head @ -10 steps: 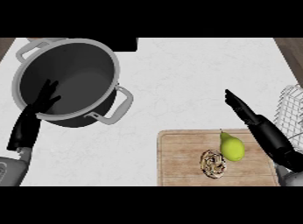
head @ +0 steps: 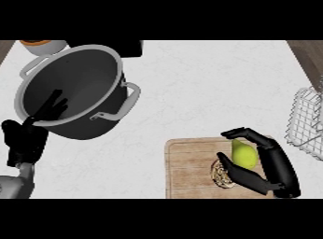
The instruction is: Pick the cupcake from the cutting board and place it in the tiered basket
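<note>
Right hand (head: 264, 163) cups narrowly around the pear (head: 243, 154); we should shift to seven o'clock, onto the cupcake (head: 221, 173).

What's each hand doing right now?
Left hand: open, reaching over the rim of the large grey metal pot.
Right hand: curling over the wooden cutting board, around the yellow-green pear; grip cannot be told.

Pot (head: 78, 95) left, cutting board (head: 192, 170) front, tiered basket (head: 314, 121) right.
</note>
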You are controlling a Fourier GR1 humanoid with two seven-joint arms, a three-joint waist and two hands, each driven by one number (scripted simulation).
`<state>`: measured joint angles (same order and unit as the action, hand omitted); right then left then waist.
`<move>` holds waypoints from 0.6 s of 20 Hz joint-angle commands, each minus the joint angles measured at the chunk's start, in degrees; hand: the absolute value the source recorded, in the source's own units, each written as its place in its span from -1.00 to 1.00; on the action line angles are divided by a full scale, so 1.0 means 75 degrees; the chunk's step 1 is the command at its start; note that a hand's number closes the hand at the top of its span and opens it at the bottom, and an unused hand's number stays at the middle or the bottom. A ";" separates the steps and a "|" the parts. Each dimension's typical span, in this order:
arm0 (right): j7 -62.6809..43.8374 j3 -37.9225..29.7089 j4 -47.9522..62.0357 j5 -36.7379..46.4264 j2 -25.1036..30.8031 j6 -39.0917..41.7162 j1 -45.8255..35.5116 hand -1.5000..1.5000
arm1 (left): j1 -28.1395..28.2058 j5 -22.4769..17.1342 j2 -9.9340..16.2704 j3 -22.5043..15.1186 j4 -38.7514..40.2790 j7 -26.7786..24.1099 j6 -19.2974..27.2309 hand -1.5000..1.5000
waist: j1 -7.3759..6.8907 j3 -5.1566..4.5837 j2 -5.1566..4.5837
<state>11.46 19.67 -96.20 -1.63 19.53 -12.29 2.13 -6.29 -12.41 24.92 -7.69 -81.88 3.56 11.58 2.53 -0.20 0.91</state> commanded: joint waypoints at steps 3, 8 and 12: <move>0.0071 0.0514 -0.0618 0.1619 -0.1130 -0.2548 0.1451 -1.00 | 0.0083 -0.0584 -0.0347 -0.0063 -0.0371 0.0468 -0.0371 0.00 | -0.0167 0.0019 -0.0076; -0.1246 0.0652 -0.1852 0.3343 0.0101 -0.2550 0.1589 -1.00 | 0.0567 -0.0835 -0.0053 0.0192 -0.0811 0.0379 -0.0833 0.00 | -0.0287 0.0007 -0.0083; -0.2601 0.0338 -0.2370 0.4835 0.1609 -0.1879 0.2129 -1.00 | 0.0488 -0.0699 -0.0188 0.0083 -0.0851 0.0494 -0.0563 0.00 | -0.0133 -0.0032 -0.0059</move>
<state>-0.44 23.07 -109.87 25.60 24.12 -28.62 15.03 -3.24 -17.75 24.03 -6.71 -87.90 6.47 6.99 1.15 -0.24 0.53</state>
